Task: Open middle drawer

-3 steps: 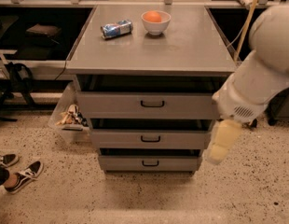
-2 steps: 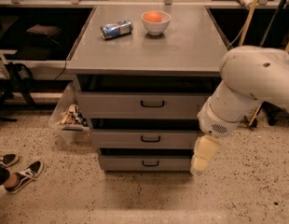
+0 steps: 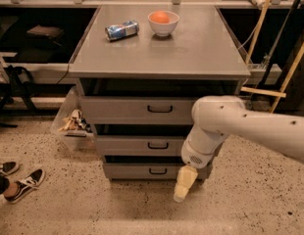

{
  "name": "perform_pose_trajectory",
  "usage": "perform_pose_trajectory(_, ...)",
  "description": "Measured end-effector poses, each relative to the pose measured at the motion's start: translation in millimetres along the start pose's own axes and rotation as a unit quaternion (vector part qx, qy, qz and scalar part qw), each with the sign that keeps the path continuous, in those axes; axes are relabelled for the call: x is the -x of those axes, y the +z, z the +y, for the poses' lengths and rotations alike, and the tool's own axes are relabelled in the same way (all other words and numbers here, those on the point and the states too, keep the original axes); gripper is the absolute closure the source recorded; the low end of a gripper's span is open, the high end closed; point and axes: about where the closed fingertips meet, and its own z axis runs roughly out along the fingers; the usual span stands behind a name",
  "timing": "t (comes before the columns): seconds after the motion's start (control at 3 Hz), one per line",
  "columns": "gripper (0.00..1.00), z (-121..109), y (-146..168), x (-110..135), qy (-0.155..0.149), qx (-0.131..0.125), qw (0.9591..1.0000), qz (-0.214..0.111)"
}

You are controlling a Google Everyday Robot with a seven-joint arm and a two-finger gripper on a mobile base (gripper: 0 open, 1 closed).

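Observation:
The middle drawer (image 3: pixel 137 145) is a wide grey metal drawer with a small black loop handle (image 3: pixel 158 145), set between a larger-fronted top drawer (image 3: pixel 132 110) and a smaller bottom drawer (image 3: pixel 137 171). All three fronts sit about flush with each other. My gripper (image 3: pixel 183 185) is cream-coloured and hangs from the white arm (image 3: pixel 225 126). It points down in front of the bottom drawer's right part, below and to the right of the middle drawer's handle.
On the grey cabinet top (image 3: pixel 201 48) lie a blue can (image 3: pixel 121 30) on its side and a white bowl (image 3: pixel 163 22) holding an orange fruit. A clear bin (image 3: pixel 73 124) stands left of the cabinet. Shoes (image 3: pixel 17 180) lie on the speckled floor at left. Wooden poles (image 3: pixel 282 58) lean at right.
The arm has swung left and down across the cabinet's right side. The gripper has moved from beside the cabinet to in front of the bottom drawer. The drawers have not moved.

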Motion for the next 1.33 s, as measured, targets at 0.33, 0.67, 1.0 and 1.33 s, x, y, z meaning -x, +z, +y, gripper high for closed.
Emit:
perform_pose_trajectory(0.33,0.00,-23.7,94.9,11.3,0.032,0.026,0.9990,-0.016)
perform_pose_trajectory(0.67,0.00,-10.9,138.2,0.3,0.042,0.066,0.9969,-0.013)
perform_pose_trajectory(1.0,0.00,-10.2,110.0,1.8,0.034,0.050,0.9982,-0.010)
perform_pose_trajectory(1.33,0.00,-18.6,56.0,-22.5,0.060,-0.043,0.9972,-0.015)
